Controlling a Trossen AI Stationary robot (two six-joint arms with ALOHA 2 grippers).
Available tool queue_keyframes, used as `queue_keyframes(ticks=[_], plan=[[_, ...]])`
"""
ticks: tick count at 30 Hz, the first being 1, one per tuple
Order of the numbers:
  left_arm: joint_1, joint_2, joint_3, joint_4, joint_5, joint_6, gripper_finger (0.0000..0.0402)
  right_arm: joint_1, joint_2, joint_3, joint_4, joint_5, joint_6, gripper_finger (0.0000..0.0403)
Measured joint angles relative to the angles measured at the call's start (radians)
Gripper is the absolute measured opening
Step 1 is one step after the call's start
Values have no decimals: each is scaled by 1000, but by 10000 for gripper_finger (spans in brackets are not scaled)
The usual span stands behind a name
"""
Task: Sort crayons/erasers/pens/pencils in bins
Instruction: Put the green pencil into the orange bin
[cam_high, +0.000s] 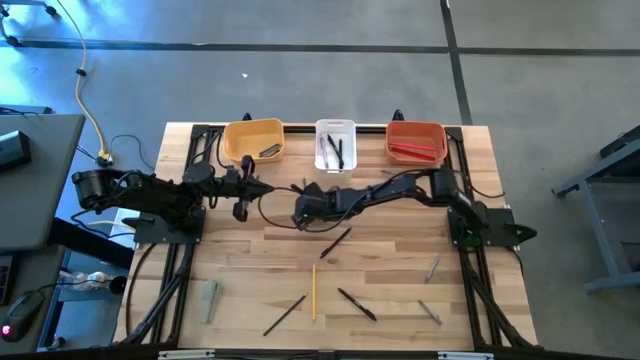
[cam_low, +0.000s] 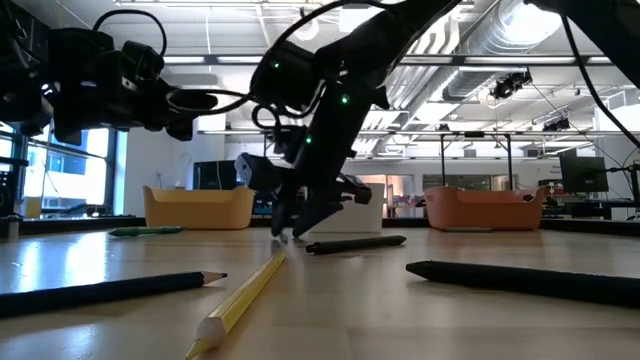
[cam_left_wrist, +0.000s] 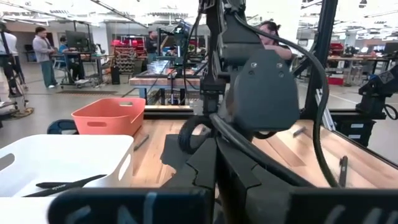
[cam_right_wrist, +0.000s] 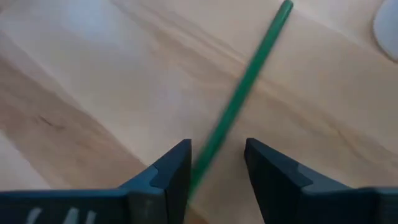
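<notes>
- Green pen (cam_right_wrist: 239, 99) lies flat on the tabletop (cam_high: 400, 290), running between my right gripper's (cam_right_wrist: 217, 165) spread fingers, not clamped.
- Right gripper (cam_high: 300, 212) sits low at mid-tabletop, in front of the white bin (cam_high: 335, 145).
- Left gripper (cam_high: 243, 190) is clenched empty, near the yellow-orange bin (cam_high: 254, 140).

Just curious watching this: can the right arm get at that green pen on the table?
Probably yes. The right gripper is open, its fingers either side of the green pen, which lies on bare wood with nothing in between.
</notes>
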Motion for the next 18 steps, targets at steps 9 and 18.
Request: queue_keyframes(ticks=[9,18], plan=[[0,0,0,0,0,0,0,1,4,14,-123,20,-51,87],[0,0,0,0,1,0,0,-17,-12,14,-223,-70,-140,29]])
